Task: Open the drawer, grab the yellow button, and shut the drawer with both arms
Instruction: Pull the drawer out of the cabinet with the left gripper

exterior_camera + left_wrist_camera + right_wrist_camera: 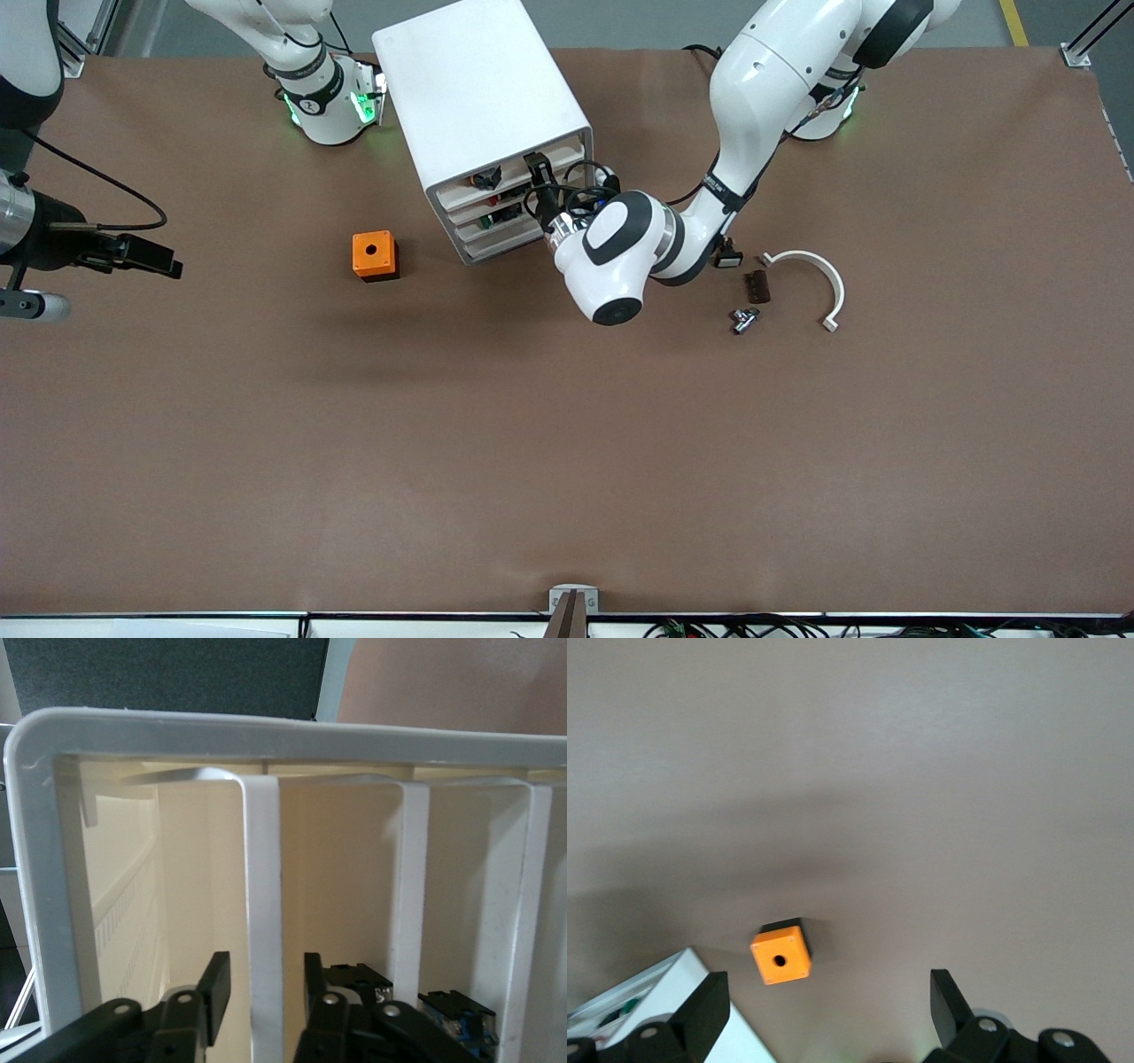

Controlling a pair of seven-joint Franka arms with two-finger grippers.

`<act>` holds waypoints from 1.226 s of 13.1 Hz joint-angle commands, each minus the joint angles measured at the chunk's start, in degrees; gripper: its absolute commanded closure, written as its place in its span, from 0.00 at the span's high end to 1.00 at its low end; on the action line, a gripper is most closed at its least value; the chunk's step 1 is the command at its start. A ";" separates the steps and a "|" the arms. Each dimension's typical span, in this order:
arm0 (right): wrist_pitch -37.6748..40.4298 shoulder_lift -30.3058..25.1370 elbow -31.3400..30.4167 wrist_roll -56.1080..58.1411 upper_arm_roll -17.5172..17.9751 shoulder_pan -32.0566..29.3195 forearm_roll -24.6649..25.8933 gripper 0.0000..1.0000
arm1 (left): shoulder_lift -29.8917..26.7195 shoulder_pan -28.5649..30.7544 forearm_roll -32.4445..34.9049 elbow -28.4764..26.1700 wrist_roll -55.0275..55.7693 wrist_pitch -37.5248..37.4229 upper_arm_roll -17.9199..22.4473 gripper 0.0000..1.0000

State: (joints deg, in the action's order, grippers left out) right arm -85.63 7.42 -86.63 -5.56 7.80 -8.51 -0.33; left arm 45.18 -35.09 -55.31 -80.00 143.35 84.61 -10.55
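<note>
The white cabinet (478,89) stands at the table's robot end, its four drawers facing the front camera. The top drawer (505,188) looks pushed in. My left gripper (539,177) is at that drawer's front. In the left wrist view the gripper (266,988) is open, with one finger (215,983) on each side of the drawer's white front strip (264,859) and gaps between. A small dark part (485,180) lies in the top slot; I cannot tell if it is the button. My right gripper (168,264) waits open in the air over the right arm's end of the table, also seen in its wrist view (824,1010).
An orange cube with a black hole (375,255) sits beside the cabinet toward the right arm's end; it shows in the right wrist view (780,955). Toward the left arm's end lie a white curved piece (819,270), a brown block (757,286) and a metal part (744,319).
</note>
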 commanded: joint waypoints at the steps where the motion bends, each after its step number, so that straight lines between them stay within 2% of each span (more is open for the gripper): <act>1: 0.81 -0.13 0.85 -0.77 0.12 0.60 2.35 1.00 | 0.17 1.77 -0.59 0.81 0.52 -0.77 0.79 0.00; 4: 0.90 -0.13 1.28 -0.42 0.20 0.68 2.62 0.99 | 0.26 6.42 -0.85 1.16 0.35 -0.68 0.80 0.00; 7: 0.99 -0.13 1.46 -1.21 0.20 0.86 1.83 0.99 | 0.17 11.96 -1.20 1.43 -5.70 0.28 0.88 0.00; 9: 1.08 -0.13 1.46 -4.96 0.20 1.12 1.74 0.99 | 0.26 12.50 -1.20 1.78 -7.03 3.17 0.88 0.05; 10: 1.08 -0.13 1.46 -6.64 0.38 1.73 1.82 0.99 | 0.26 12.50 -1.20 1.78 -6.95 3.88 0.80 0.22; 11: 1.08 -0.13 1.37 -8.66 0.38 2.26 1.82 0.99 | 0.17 12.50 -1.46 1.78 -6.77 3.81 0.80 0.53; 12: 0.90 -0.13 1.37 -11.55 0.55 2.87 1.74 0.99 | -0.35 12.50 -1.38 1.78 -6.51 3.63 0.80 0.94; 13: 0.73 -0.13 1.37 -15.32 0.73 4.10 1.74 0.99 | -0.53 12.76 -1.20 1.78 -6.42 3.19 0.80 0.99; 16: 0.11 0.92 1.02 -26.05 0.99 7.96 -0.01 1.00 | -0.88 15.13 1.15 3.53 -6.86 0.82 0.97 0.99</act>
State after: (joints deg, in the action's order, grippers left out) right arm -85.55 7.47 -86.04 -25.64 8.67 -2.60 0.71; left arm 45.14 -21.72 -55.54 -77.83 137.23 87.53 -9.89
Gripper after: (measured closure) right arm 0.000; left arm 0.233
